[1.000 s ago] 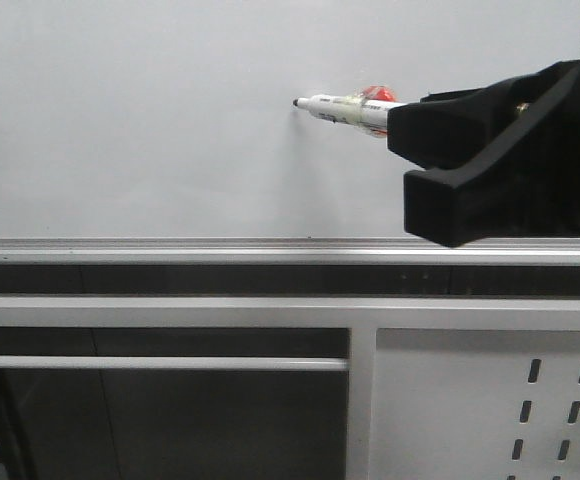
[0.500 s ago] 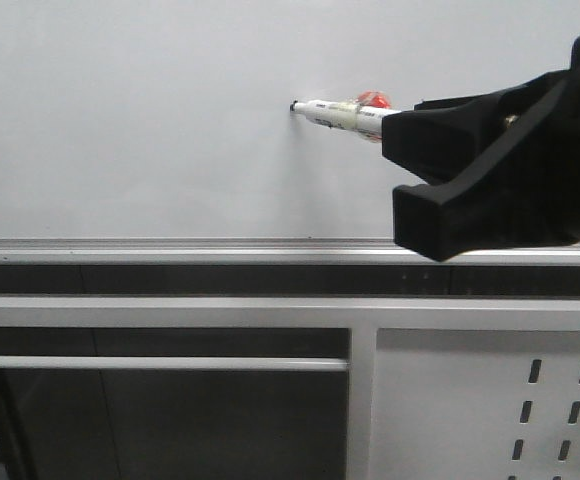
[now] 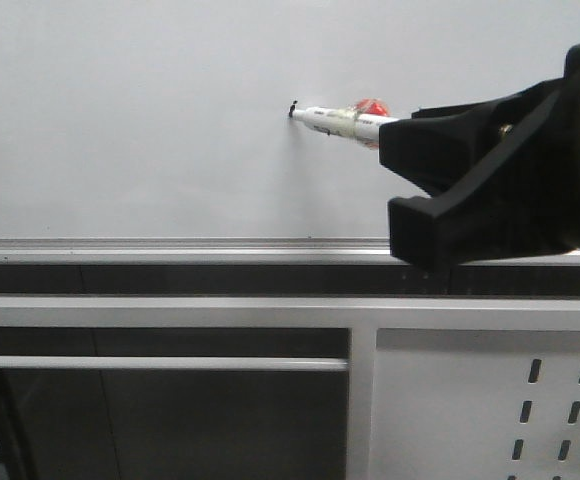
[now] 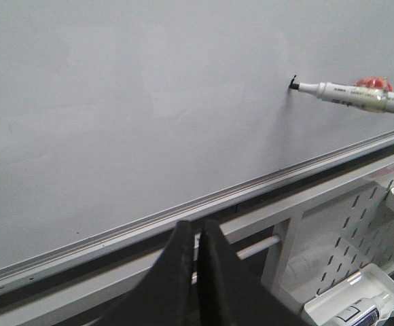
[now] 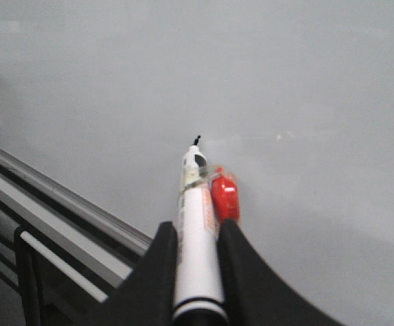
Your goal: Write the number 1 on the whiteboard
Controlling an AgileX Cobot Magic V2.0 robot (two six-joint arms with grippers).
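The whiteboard (image 3: 130,120) fills the upper part of the front view, a pale grey glossy surface closed along its lower edge by a silver aluminium rail (image 3: 170,248). Below that rail sits a grey metal panel with slot holes (image 3: 490,410), and beside the panel a horizontal silver bar (image 3: 170,363) crosses a dark opening. In the left wrist view a clear plastic tray (image 4: 360,302) hangs on the slotted panel, with a marker-like item lying in it.

The right pincer (image 5: 195,261) reaches toward the whiteboard from the right side, its black fingers clamped on the barrel of a white marker (image 3: 335,120). A small red piece (image 5: 224,198) is strapped alongside the marker barrel, just ahead of the fingers. The marker's black tip touches the whiteboard well above the rail.

The left pincer (image 4: 195,234) hovers low before the rail, well apart from the marker, its two black fingers pressed together with nothing between them.

Of the number 1 (image 4: 293,81), only a tiny black tick shows on the whiteboard, right at the marker tip.
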